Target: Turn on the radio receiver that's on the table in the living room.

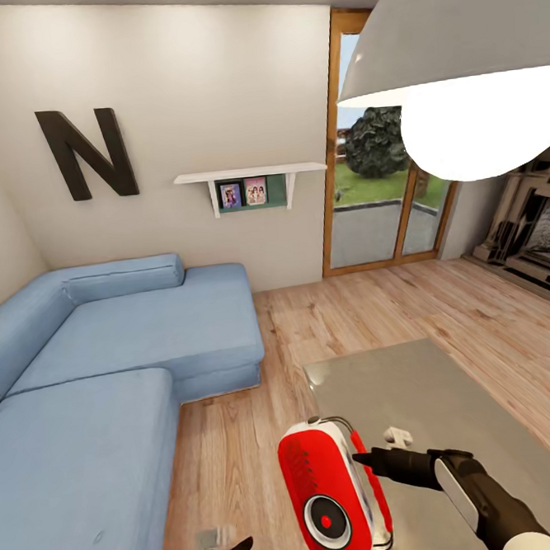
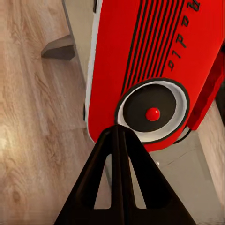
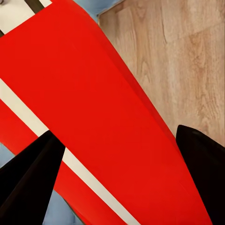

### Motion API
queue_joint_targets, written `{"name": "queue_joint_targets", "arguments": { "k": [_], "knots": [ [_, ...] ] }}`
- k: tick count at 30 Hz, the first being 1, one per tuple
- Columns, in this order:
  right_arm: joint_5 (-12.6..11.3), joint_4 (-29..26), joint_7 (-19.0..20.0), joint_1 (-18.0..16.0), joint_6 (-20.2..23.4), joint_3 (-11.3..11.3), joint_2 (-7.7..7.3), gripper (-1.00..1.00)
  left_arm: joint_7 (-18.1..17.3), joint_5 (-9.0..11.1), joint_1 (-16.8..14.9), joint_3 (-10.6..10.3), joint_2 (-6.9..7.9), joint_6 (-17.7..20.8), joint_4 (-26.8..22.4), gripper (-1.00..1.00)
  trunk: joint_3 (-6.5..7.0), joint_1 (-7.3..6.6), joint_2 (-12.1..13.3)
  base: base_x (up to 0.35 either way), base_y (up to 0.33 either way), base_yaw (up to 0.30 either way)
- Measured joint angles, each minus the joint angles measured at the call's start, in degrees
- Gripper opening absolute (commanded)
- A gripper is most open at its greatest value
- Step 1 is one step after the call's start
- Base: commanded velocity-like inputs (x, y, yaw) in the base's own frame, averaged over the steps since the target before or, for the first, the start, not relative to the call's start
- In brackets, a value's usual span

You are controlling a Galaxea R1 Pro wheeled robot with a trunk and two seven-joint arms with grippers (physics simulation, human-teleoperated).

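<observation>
Right hand (image 1: 364, 458), fingers spread, braces the radio receiver (image 1: 329, 494) at the desk (image 1: 433, 395) corner; closed left hand (image 2: 119, 136) points at its dial, seemingly touching.

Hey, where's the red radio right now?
In the head view the radio sits low and centre, at the near left corner of the table, with the right tool at its side.

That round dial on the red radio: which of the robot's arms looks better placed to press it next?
Left, probably. Its end effector is shut to a point almost touching the rim of the dial on the radio. The right end effector is open at the radio's side, away from the dial.
</observation>
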Motion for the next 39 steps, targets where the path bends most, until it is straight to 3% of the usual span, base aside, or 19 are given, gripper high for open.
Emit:
{"name": "queue_joint_targets", "arguments": {
  "k": [8,11,15,28,39],
  "knots": [
    [0.4,-0.2,-0.2,0.0,0.0,0.0,2.77,-1.00,-0.2,0.1,0.0,-1.0,0.00,0.0,-0.1,-1.00,0.00,0.00,0.0,0.000,0.000,0.000],
    [0.3,-0.2,-0.6,0.0,0.1,0.1,4.62,-1.00,-0.3,0.2,0.0,-1.6,-0.03,0.1,-0.1,-1.00,0.00,0.00,0.0,0.000,0.000,0.000],
    [0.8,0.0,-4.8,0.0,-0.1,0.3,6.58,-1.00,-0.1,0.2,0.0,-2.9,0.07,0.1,-0.3,-1.00,0.00,0.00,0.0,0.000,0.000,0.000],
    [0.5,1.2,-5.9,0.0,-0.1,0.5,7.05,-1.00,0.3,0.2,0.0,-2.7,0.29,0.0,-0.3,-1.00,0.00,0.00,0.0,0.000,0.000,0.000],
    [0.5,1.5,-5.7,0.0,0.0,0.5,7.11,-1.00,2.8,0.2,0.0,-2.0,0.15,-0.6,-0.1,-1.00,0.00,0.00,0.0,0.000,0.000,0.000]
  ]
}}
